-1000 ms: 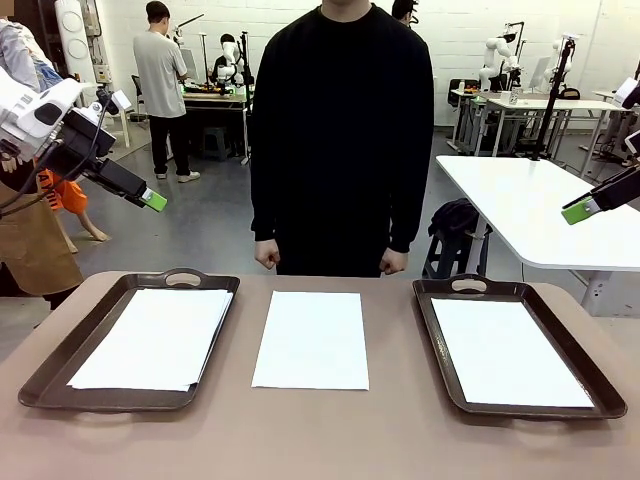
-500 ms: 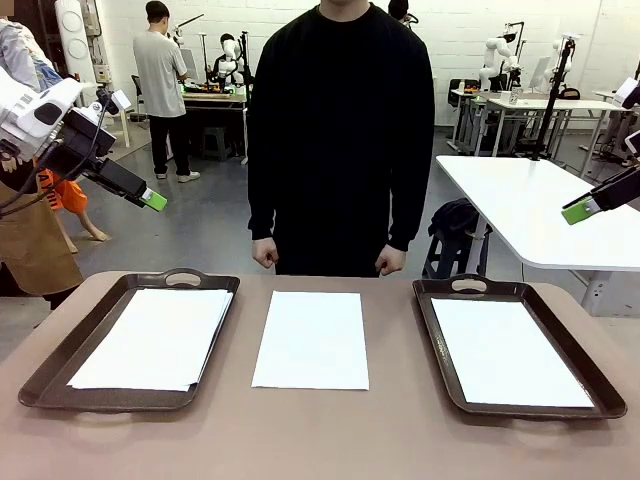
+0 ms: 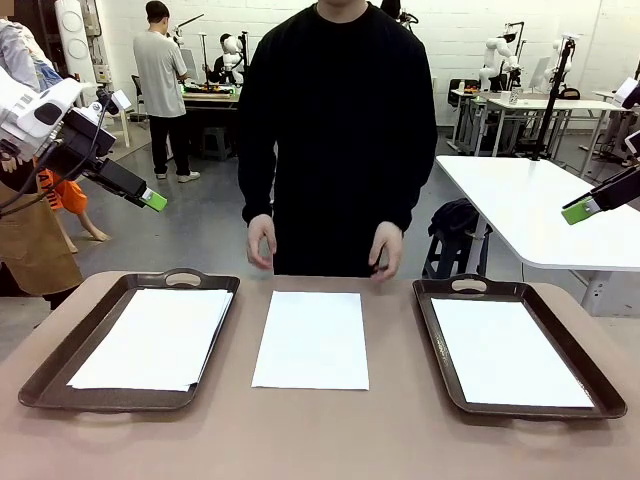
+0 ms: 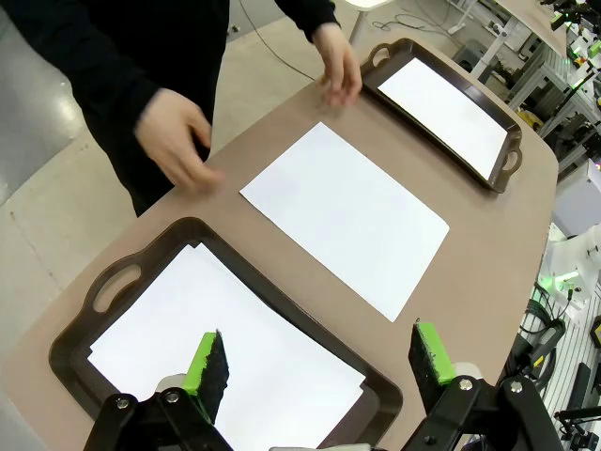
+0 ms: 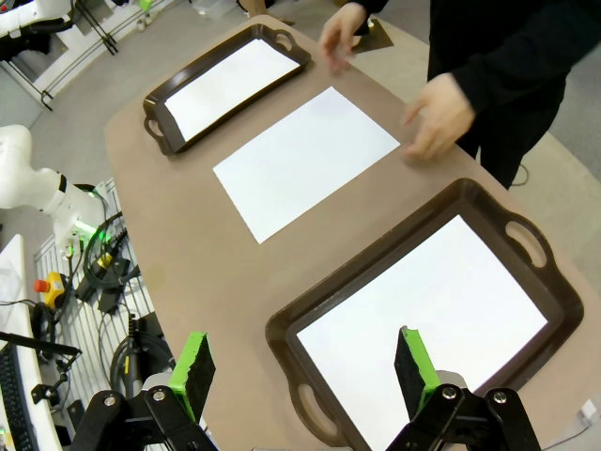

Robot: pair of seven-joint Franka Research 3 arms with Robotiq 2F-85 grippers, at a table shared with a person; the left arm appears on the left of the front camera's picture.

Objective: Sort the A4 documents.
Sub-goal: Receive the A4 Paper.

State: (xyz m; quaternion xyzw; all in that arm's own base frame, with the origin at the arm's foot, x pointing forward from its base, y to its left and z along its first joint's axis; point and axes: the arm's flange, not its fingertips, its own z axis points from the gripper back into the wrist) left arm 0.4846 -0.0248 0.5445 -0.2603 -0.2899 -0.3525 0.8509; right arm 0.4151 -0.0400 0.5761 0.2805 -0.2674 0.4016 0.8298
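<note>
The A4 documents lie in three spots in our front view: a loose sheet (image 3: 311, 340) flat on the bare table (image 3: 320, 440) between two dark trays, a stack (image 3: 155, 338) in the left tray (image 3: 60, 370) and one sheet (image 3: 508, 352) in the right tray (image 3: 585, 375). We see strips of open tabletop on both sides of the middle sheet, and its edges touch neither tray. The person's hands (image 3: 262, 241) reach in just over the far table edge. The left gripper (image 3: 150, 200) and right gripper (image 3: 580, 210) hover high off both sides. From our left wrist, the left gripper (image 4: 319, 362) is spread wide above the near tray's stack (image 4: 225, 357), whose sheets sit slightly askew. From our right wrist, the right gripper (image 5: 300, 366) is likewise spread, above its tray's sheet (image 5: 423, 319), which lies inside the rim.
</note>
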